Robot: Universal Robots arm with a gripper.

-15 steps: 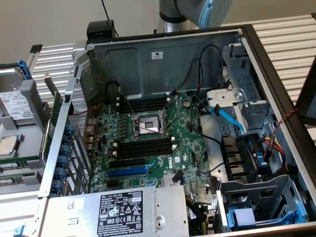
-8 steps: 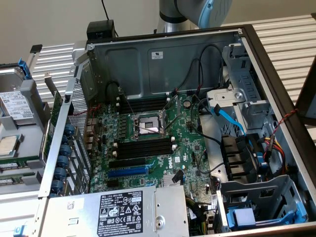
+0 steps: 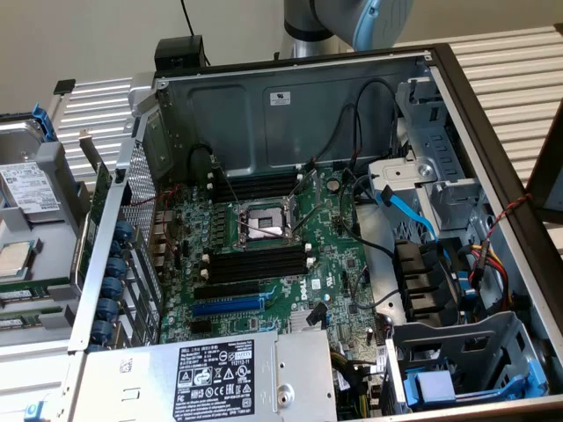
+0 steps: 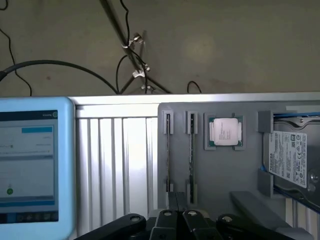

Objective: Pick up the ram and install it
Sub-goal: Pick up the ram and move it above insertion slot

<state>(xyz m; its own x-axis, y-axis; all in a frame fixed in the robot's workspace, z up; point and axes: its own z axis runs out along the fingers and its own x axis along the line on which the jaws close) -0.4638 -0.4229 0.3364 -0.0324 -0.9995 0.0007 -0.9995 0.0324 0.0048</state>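
Observation:
The ram (image 4: 191, 155) is a thin stick standing on edge in a slot of the grey holder tray (image 4: 220, 175). A second narrow slot (image 4: 168, 150) runs beside it. My gripper (image 4: 178, 207) is shut with nothing between its fingers, high above the tray. In the exterior view the arm (image 3: 352, 18) stands behind the back wall of the open computer case. On the green motherboard (image 3: 330, 264), long black memory slots (image 3: 255, 264) lie on both sides of the processor socket (image 3: 261, 221).
On the holder tray sit a processor (image 4: 225, 132) and a hard drive (image 4: 292, 160); the tray (image 3: 35, 237) lies at the exterior view's left of the case. A blue-framed touch screen (image 4: 30, 160) stands beside it. Cables (image 3: 387, 255), a blue expansion slot (image 3: 227, 306) and the power supply (image 3: 211, 378) crowd the case.

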